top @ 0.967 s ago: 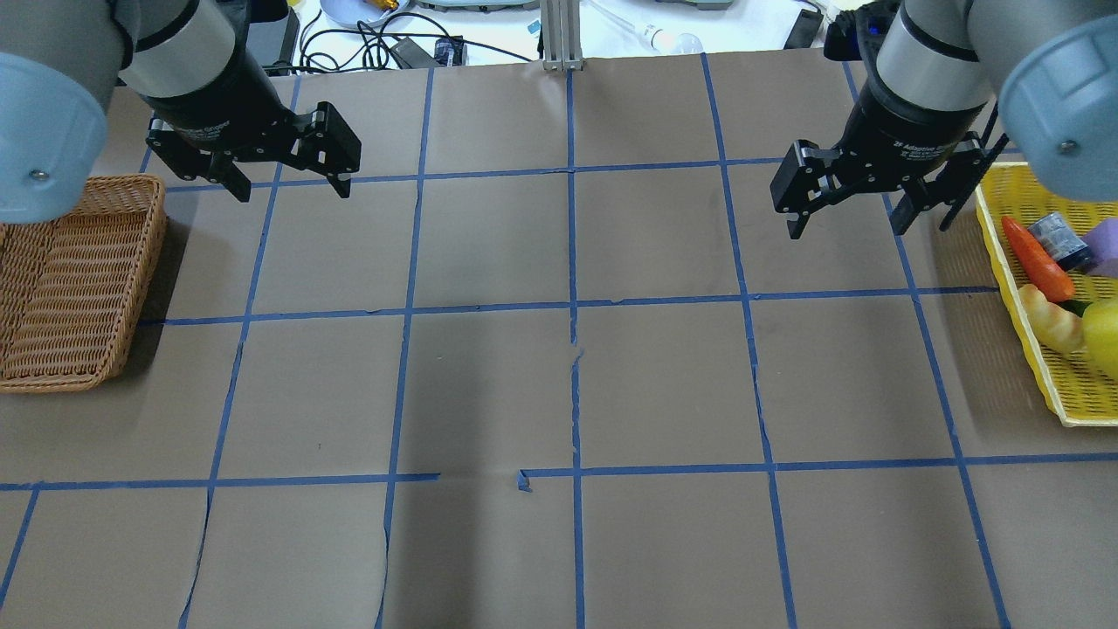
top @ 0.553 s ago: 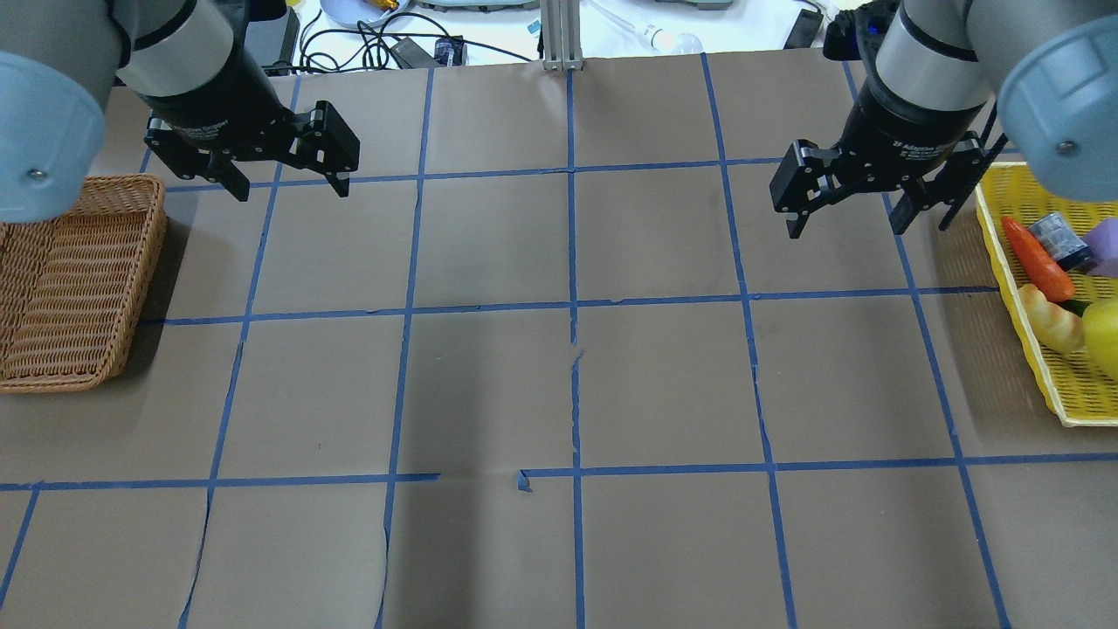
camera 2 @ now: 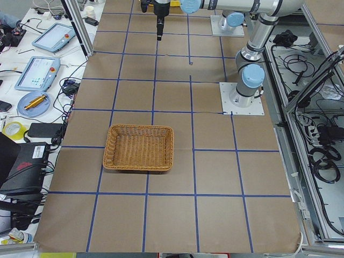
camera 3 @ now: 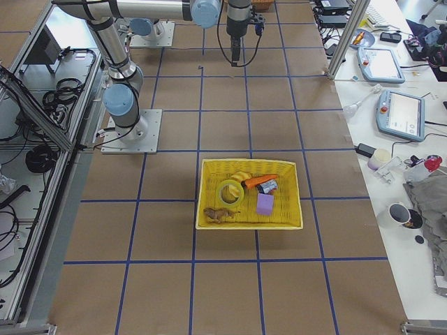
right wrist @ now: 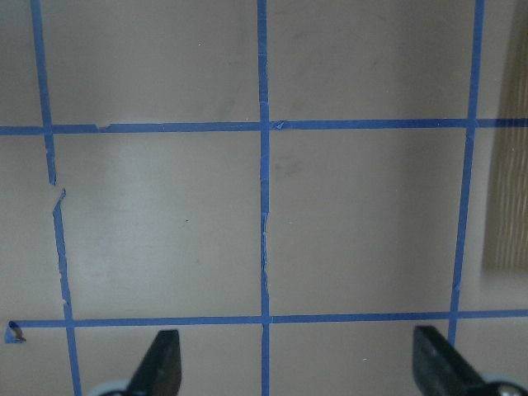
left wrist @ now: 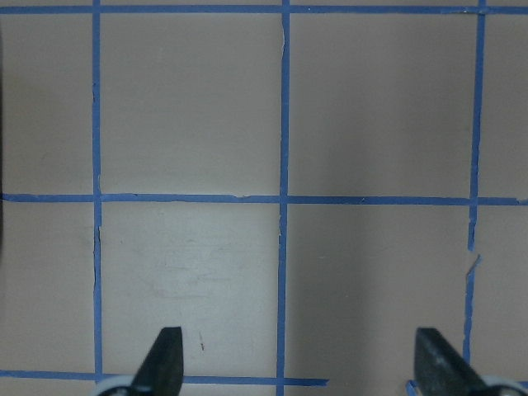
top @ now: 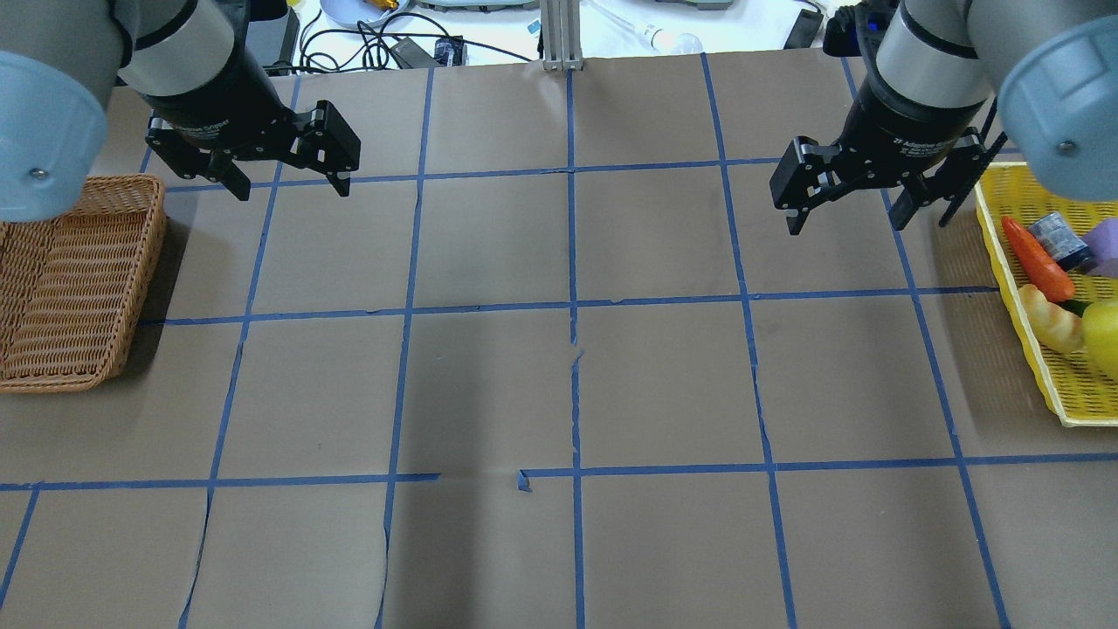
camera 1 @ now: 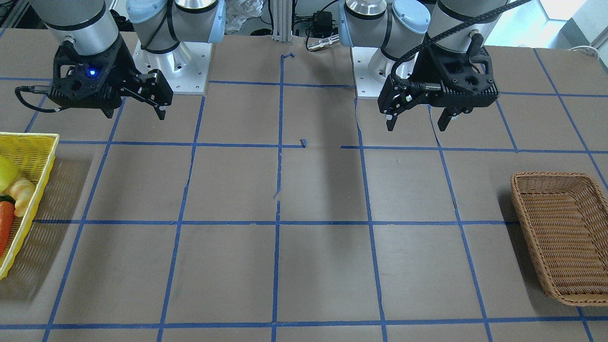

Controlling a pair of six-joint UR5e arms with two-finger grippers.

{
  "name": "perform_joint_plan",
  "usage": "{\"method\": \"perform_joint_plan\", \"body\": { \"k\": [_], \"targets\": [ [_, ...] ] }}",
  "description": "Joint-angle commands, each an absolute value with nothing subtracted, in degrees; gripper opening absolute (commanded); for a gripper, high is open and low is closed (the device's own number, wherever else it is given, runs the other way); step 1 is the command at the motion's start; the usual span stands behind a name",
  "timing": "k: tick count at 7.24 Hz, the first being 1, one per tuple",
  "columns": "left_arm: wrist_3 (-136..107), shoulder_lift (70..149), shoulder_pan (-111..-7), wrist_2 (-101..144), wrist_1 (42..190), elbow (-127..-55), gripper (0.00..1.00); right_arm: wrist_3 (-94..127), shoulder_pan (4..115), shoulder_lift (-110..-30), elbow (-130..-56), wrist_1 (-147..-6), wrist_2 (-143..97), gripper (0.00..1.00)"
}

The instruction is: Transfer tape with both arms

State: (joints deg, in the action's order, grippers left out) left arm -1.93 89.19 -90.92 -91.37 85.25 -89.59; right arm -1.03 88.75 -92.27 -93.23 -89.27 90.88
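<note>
The tape [camera 3: 222,193], a yellow ring with a pale core, lies in the yellow basket [camera 3: 200,195] among other items. It shows partly at the overhead view's right edge [top: 1102,336] and the front view's left edge [camera 1: 6,172]. My left gripper [top: 292,188] is open and empty, above the table near the wicker basket; it also shows in the front view [camera 1: 417,127] and the left wrist view [left wrist: 299,351]. My right gripper [top: 845,225] is open and empty, just left of the yellow basket [top: 1011,288]; it also shows in the front view [camera 1: 135,114] and the right wrist view [right wrist: 297,351].
A wicker basket [top: 157,236] sits empty at the table's left end. The yellow basket also holds a carrot [top: 1037,259], a bread piece [top: 1051,319], a blue can [top: 1059,240] and a purple block [top: 1105,246]. Blue tape lines grid the brown table cover. Cables and devices lie beyond the far edge.
Both grippers have stayed in place. Both stay open and empty.
</note>
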Motion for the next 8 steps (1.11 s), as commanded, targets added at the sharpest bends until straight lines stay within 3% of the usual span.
{"method": "perform_joint_plan", "body": {
  "k": [1,8],
  "targets": [
    [-1.9,89.3,-90.9,-91.4,85.3,-89.6,1.0,-1.0,88.8,-92.2,-93.4,-89.3,90.9,1.0],
    [-1.8,88.9,-91.0,-91.4,85.3,-90.2,1.0,-0.9,88.7,-92.4,-93.8,-89.4,90.9,1.0]
  ]
}}
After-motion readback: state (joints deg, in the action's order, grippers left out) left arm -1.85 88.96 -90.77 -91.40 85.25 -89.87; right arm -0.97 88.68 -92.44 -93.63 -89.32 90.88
